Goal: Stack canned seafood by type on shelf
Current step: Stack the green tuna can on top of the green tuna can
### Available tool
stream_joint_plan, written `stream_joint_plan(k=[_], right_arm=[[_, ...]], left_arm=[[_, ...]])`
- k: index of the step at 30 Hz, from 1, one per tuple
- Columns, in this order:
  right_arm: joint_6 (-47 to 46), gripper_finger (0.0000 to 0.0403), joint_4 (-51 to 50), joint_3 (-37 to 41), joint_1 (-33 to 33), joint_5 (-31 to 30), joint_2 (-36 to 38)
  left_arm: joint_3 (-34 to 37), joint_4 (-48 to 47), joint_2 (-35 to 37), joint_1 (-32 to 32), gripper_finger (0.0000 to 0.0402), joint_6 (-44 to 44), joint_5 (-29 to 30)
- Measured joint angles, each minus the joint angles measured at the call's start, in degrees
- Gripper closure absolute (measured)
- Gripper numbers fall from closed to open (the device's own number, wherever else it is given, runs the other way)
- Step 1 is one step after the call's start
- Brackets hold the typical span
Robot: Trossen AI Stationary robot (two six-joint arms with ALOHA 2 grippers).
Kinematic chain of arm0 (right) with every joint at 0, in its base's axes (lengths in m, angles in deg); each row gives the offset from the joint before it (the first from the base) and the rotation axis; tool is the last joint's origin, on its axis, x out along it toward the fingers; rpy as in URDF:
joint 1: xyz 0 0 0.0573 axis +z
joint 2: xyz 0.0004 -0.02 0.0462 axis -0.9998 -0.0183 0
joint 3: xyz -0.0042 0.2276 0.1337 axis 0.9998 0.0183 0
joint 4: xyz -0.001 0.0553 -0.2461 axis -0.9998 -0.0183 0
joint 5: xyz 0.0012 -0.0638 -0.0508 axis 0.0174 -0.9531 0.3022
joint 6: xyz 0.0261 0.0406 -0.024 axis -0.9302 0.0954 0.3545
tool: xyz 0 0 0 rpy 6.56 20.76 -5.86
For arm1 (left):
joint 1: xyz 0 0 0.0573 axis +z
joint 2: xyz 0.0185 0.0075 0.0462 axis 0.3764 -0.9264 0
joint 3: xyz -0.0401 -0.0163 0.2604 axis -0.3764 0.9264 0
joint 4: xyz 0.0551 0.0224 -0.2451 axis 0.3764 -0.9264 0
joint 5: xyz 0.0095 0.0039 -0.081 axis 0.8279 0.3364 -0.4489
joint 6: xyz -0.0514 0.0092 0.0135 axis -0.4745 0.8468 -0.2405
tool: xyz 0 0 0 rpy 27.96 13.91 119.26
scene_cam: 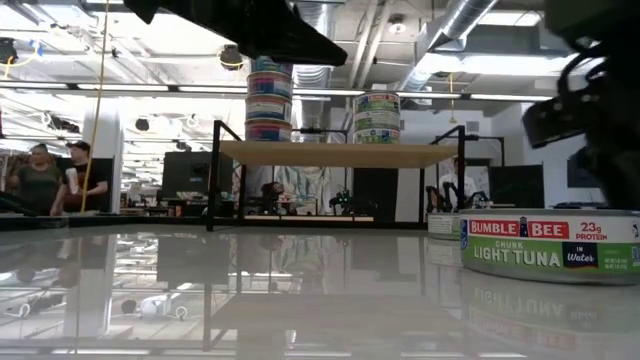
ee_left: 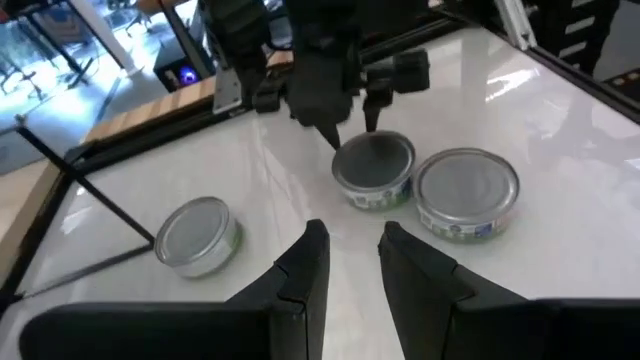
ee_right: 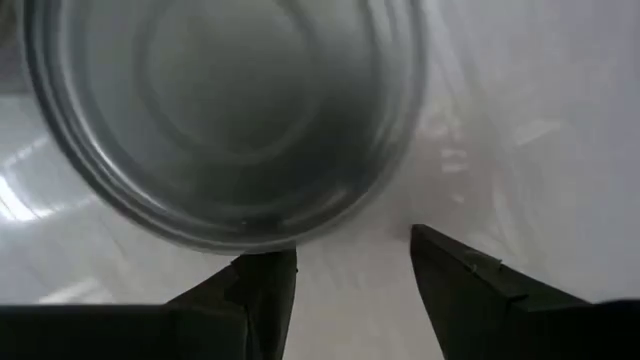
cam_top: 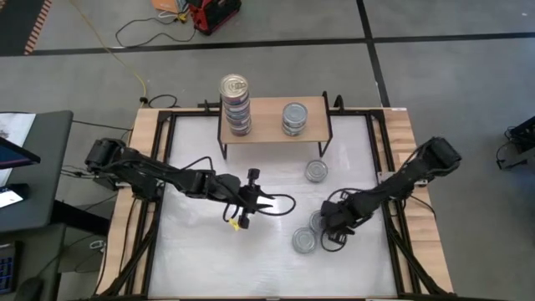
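Observation:
The light-wood shelf (cam_top: 266, 125) stands at the table's far edge. On it are a tall stack of gold-lidded cans (cam_top: 235, 102) and a shorter silver-lidded stack (cam_top: 294, 118). Three silver-lidded cans rest flat on the table: one near the shelf (cam_top: 315, 170), one toward the near edge (cam_top: 305, 241), and one (ee_left: 374, 170) under my right gripper (cam_top: 328, 224). My right gripper (ee_right: 350, 255) is open and points down, its fingertips just short of that can's rim (ee_right: 250, 235). My left gripper (ee_left: 352, 235) is open at mid-table (cam_top: 266, 201), facing the loose cans and touching nothing.
The nearest loose can shows in the low view as a Bumble Bee light tuna can (scene_cam: 545, 245). The table has flat wooden side strips (cam_top: 149, 134). A desk with a tablet (cam_top: 17, 155) stands off the table's left. People stand in the room behind (scene_cam: 60, 175).

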Motion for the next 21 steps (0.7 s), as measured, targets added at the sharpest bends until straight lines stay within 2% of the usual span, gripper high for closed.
stream_joint_plan(k=[3, 9, 15, 21], right_arm=[[4.97, 0.0182, 0.04, -4.09, -1.74, -1.5, -3.99], [15.88, 0.0182, 2.02, -12.01, -6.67, -3.4, -10.18], [26.74, 0.0182, 3.7, -19.29, -12.77, -3.6, -16.14], [37.47, 0.0182, 4.54, -27.25, -17.48, -3.4, -21.57]], left_arm=[[3.95, 3.79, 2.62, -0.12, 0.0315, 0.71, -0.15], [15.29, 10.83, 9.5, 1.23, 0.0315, -4.78, -0.16], [23.21, 9.03, 14.87, 2.19, 0.0315, -11.61, 0.51], [26.88, 7.8, 17.56, 2.16, 0.0315, -15.93, 0.51]])
